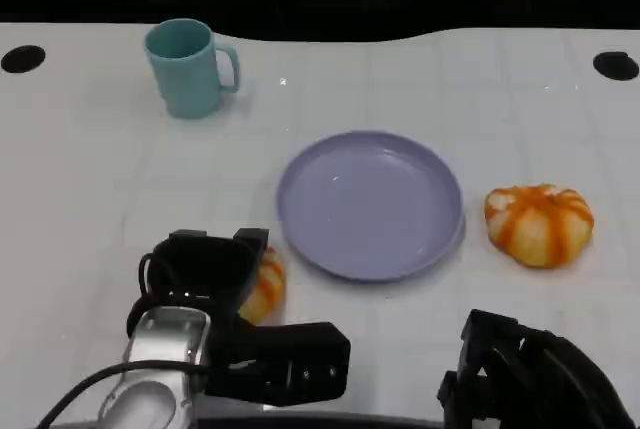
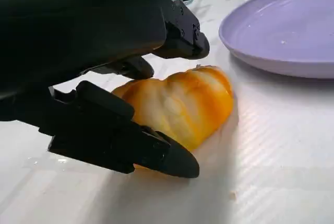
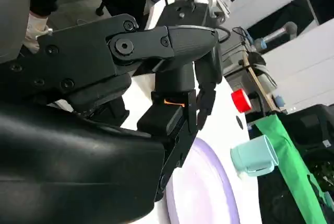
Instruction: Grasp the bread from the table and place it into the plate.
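— Where is the bread (image 2: 180, 104)?
— On the white worktop (image 1: 80, 199), just beside the purple plate (image 1: 370, 204), with the left hand's fingers (image 2: 156, 153) still open around it.
— And the right hand (image 1: 530, 374)?
— Low at the near edge; it is holding nothing. A teal mug (image 1: 190, 67) stands well behind.

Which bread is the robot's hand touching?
The long bread left of the plate: the left hand has its fingers around it. The round striped bread sits alone on the plate's other side.
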{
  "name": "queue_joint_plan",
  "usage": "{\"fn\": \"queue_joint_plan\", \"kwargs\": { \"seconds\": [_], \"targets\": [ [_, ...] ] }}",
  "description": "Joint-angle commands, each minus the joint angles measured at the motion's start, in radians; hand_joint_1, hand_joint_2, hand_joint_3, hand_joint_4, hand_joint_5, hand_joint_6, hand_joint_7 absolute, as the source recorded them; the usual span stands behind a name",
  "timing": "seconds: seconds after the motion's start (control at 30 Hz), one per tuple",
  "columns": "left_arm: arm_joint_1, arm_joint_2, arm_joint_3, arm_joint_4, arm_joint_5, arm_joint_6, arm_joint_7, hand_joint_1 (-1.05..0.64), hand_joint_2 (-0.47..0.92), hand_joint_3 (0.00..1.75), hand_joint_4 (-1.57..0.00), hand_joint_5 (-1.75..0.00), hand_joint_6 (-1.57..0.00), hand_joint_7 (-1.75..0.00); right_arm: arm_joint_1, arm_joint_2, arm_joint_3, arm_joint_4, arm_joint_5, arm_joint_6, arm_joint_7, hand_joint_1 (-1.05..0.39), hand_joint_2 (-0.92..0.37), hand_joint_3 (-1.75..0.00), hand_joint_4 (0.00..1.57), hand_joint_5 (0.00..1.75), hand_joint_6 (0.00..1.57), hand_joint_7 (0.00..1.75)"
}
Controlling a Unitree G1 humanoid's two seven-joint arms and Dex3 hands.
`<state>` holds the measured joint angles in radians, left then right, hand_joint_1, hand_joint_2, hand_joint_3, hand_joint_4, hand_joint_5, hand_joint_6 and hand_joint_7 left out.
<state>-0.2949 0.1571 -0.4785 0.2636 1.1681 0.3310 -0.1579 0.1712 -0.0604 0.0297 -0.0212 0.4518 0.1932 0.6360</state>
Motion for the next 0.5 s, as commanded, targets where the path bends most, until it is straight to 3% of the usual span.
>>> {"fn": "queue_joint_plan", "kwargs": {
  "seconds": [0.03, 0.17, 0.27, 0.3, 0.37, 0.5],
  "targets": [
    [-0.024, 0.002, -0.006, 0.101, -0.054, -0.014, 0.110, -0.63, 0.87, 0.00, -0.35, -0.12, -0.23, 0.00, 0.006, -0.010, -0.005, -0.008, 0.007, -0.002, 0.001, -0.71, -0.92, -0.25, 0.85, 1.60, 0.76, 1.40],
    [-0.050, 0.004, -0.021, 0.193, -0.106, -0.040, 0.150, -0.50, 0.86, 0.00, -0.46, -0.16, -0.34, -0.04, 0.008, -0.010, -0.004, -0.012, 0.005, -0.001, -0.003, -0.71, -0.92, -0.24, 0.86, 1.60, 0.77, 1.40],
    [-0.073, 0.009, -0.044, 0.258, -0.126, -0.044, 0.144, -0.47, 0.87, 0.00, -0.65, -0.24, -0.46, -0.07, 0.010, -0.009, -0.005, -0.014, 0.008, -0.001, 0.000, -0.71, -0.92, -0.24, 0.86, 1.60, 0.77, 1.39],
    [-0.079, 0.009, -0.051, 0.276, -0.132, -0.044, 0.143, -0.46, 0.87, 0.00, -0.75, -0.37, -0.52, -0.05, 0.010, -0.009, -0.005, -0.015, 0.008, -0.002, 0.001, -0.71, -0.92, -0.24, 0.86, 1.60, 0.77, 1.39],
    [-0.089, 0.009, -0.061, 0.308, -0.143, -0.046, 0.143, -0.45, 0.87, 0.00, -0.74, -0.62, -0.58, -0.02, 0.010, -0.011, -0.005, -0.016, 0.006, -0.003, 0.000, -0.71, -0.92, -0.24, 0.86, 1.60, 0.77, 1.38],
    [-0.107, 0.013, -0.079, 0.379, -0.173, -0.075, 0.174, -0.40, 0.89, 0.00, -0.75, -1.30, -0.73, -0.01, 0.010, -0.011, -0.008, -0.015, 0.012, 0.000, 0.004, -0.71, -0.92, -0.24, 0.86, 1.60, 0.77, 1.38]
  ]
}}
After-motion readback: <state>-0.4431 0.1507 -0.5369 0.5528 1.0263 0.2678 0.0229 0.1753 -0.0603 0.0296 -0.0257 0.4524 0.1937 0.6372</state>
